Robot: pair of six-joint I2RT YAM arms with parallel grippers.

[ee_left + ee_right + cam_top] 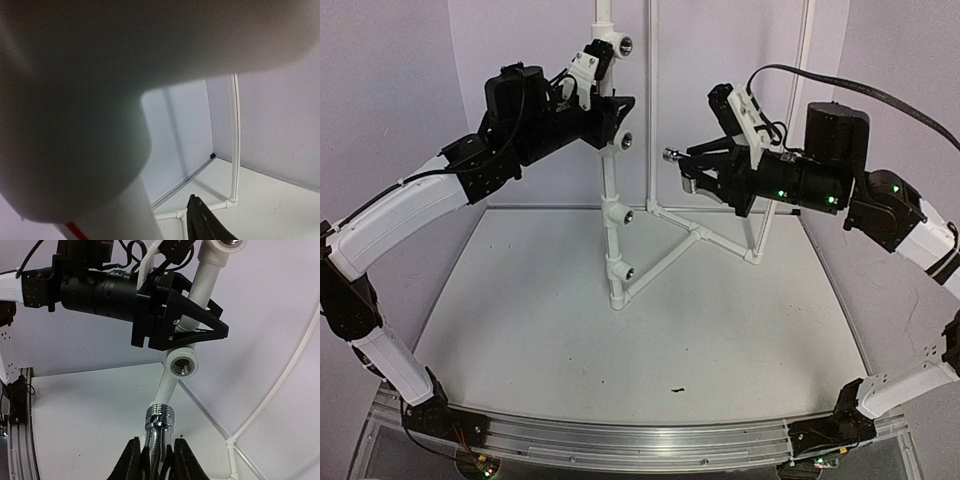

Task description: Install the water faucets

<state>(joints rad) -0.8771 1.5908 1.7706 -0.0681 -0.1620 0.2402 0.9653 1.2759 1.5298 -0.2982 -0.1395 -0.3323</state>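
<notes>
Chrome faucet (160, 417) clenched in level right claw (157, 447); raised left claw (616, 120) grasps pipe (609, 185).

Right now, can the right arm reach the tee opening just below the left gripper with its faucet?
Probably yes: nothing lies between the faucet and the tee opening; the left gripper straddles the pipe above it.

Faucet (160, 419): bright chrome metal, glossy, ridged at its end. Pipe frame (209, 275): smooth white plastic, slight sheen; tee socket (182, 367) lined with dull grey metal thread. Table (620, 350) matt white; front rail (640, 440) brushed bare metal
</notes>
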